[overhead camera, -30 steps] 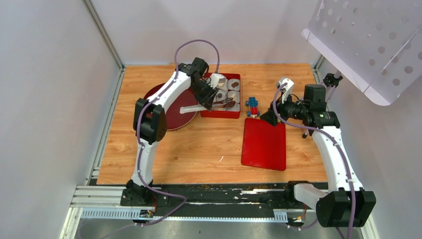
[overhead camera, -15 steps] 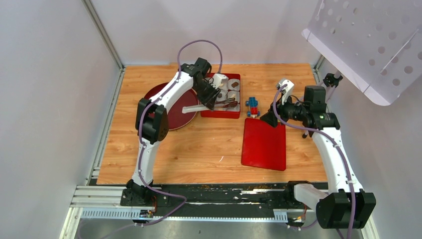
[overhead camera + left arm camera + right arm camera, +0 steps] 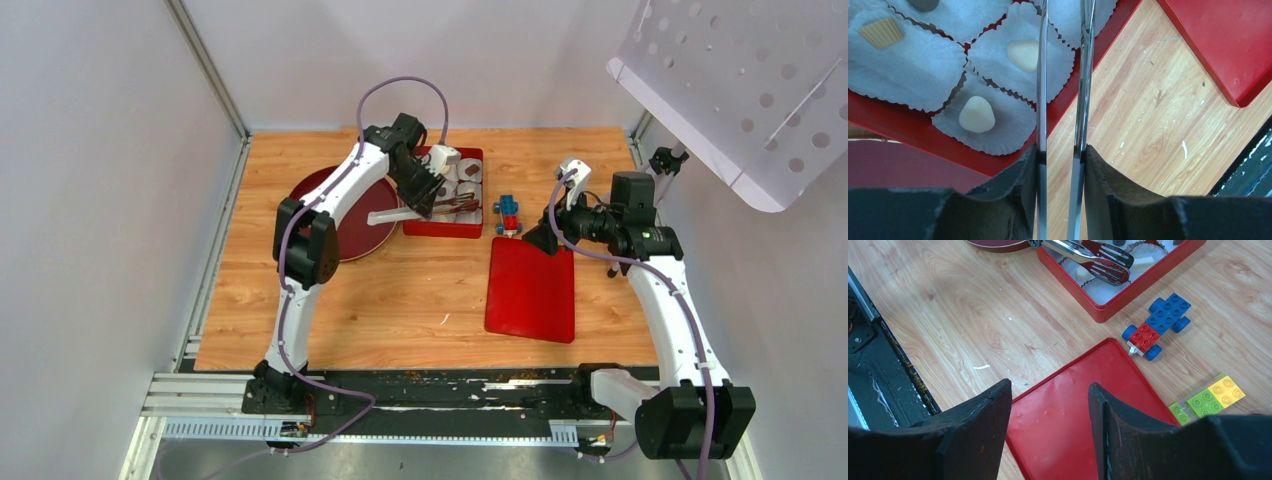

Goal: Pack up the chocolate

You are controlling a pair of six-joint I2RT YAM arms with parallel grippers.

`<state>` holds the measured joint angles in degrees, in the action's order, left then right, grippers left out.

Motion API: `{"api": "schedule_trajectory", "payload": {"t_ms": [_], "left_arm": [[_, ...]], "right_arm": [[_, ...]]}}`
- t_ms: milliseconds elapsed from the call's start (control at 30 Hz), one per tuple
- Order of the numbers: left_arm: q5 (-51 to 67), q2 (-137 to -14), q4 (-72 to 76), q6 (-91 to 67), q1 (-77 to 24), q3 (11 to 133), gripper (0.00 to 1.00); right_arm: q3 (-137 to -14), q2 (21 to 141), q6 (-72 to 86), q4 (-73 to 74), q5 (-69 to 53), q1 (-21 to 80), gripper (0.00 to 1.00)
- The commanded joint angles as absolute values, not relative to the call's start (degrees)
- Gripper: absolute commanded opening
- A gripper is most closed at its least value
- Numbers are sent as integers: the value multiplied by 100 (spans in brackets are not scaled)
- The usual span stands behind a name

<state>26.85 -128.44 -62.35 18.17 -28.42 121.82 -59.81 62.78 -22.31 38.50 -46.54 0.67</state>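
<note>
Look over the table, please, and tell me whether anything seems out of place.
Yes: a blue-and-red toy car sits beside the red box, and a green-and-yellow block lies by the red lid. Neither belongs with chocolate packing. The lid also lies slightly askew to the table edge.

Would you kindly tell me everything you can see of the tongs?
The tongs look like shiny metal: two slim arms ending in forked tips. The left pincer clamps both arms between its dark fingers, a narrow gap left between them. They reach over the red box, tips above its white paper cups. Nothing shows between the tips; whether they touch a cup is unclear.
</note>
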Motion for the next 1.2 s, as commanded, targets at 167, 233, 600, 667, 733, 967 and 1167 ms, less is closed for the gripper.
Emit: {"api": "schedule_trajectory", "payload": {"t_ms": [167,233,600,667,733,967,1167], "left_arm": [[2721,-12689,-6179,1765,-2900,12479,45],[2729,-12704,-6183,1766,-2900,12485,45],[2667,-12539,-6135,1844,-2905,12638,36],[2527,-12348,-6164,1914,-2901,12685,35],[2426,-12074,-6218,1996,-2856,12666,34],[2684,-10744,-6636,3105,-2555,11487,36],[2848,-9539,-7566,4533,-1969,9784,37]], "right_arm": [[-6051,6275,-2170,3639,-4711,53,57],[-6057,6275,-2171,3647,-4704,53,57],[-5987,6231,-2184,3671,-4693,53,57],[-5985,6223,-2198,3693,-4680,53,58],[-5981,6219,-2238,3718,-4665,55,57],[-5849,6188,-2311,3680,-4667,53,58],[-5963,6222,-2335,3768,-4630,53,57]]}}
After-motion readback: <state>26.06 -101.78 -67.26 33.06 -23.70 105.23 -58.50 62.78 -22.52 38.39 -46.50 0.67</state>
